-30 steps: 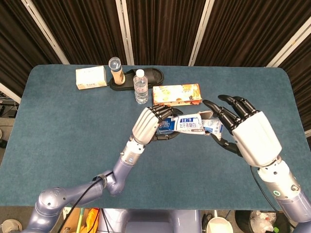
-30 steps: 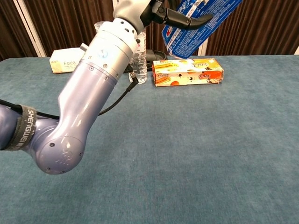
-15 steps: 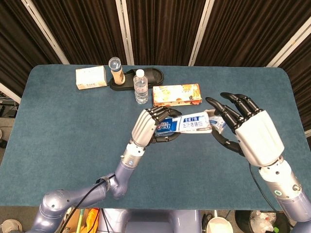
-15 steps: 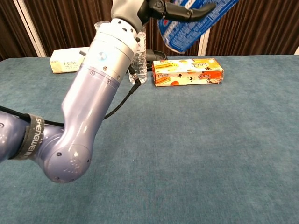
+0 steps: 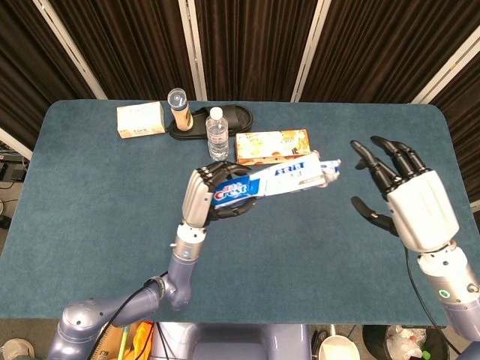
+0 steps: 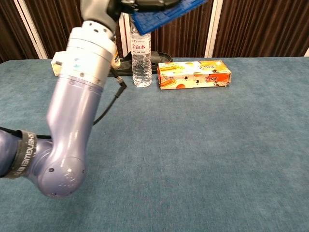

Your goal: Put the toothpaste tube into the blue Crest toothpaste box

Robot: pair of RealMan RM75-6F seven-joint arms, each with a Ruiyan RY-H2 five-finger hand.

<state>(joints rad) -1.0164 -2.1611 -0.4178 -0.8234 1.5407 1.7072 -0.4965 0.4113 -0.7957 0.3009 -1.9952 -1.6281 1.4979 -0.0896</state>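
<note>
Above the table point(image 5: 90, 187), the left hand point(image 5: 204, 193) grips the box point(image 5: 274, 180) by its left end, long axis running rightward; the right hand point(image 5: 405, 199) is spread, apart.

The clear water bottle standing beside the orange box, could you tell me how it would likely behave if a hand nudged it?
The water bottle is tall, narrow and upright, so a high nudge would probably tip it. Once down, being round, it would likely roll. Its smooth plastic may be slippery.

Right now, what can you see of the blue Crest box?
The blue Crest box is a long cardboard carton, blue with white lettering and a paler right half. The left hand grips its left end, holding it in the air, tilted with its right end higher. Something crumpled and white shows at its right end. The right hand is apart from it.
</note>
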